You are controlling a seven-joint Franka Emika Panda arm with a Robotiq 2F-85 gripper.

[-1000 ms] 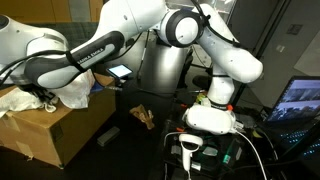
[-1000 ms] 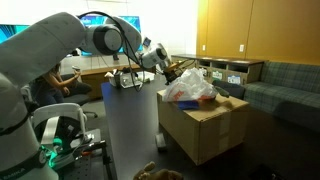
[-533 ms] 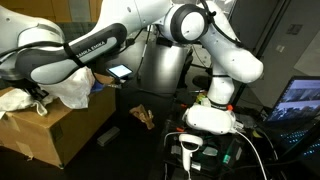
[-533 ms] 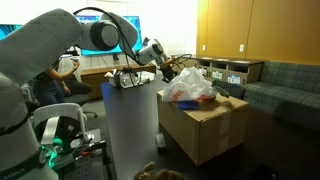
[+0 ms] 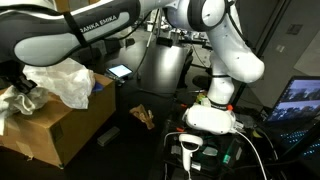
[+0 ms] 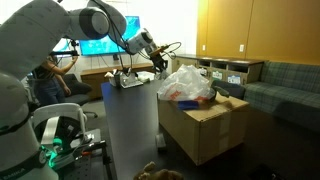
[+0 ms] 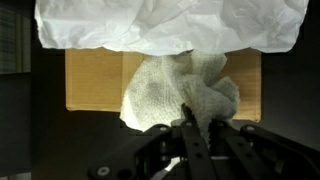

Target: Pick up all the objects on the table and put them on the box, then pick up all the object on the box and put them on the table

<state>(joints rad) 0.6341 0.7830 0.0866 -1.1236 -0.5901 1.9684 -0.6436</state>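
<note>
Cardboard box (image 5: 70,128): closed top, it carries both soft things.
White plastic bag (image 7: 170,25): crumpled, it lies on the box at the far side in the wrist view.
Towel (image 7: 180,85): cream, over the box, beside the bag.
Gripper (image 7: 190,122): fingers pressed together, pinching the towel's near edge.

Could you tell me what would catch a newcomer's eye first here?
The large white robot arm sweeping across the top of an exterior view. Then the crumpled white bag atop the cardboard box, and, in the wrist view, a cream towel right before the end effector.
</note>
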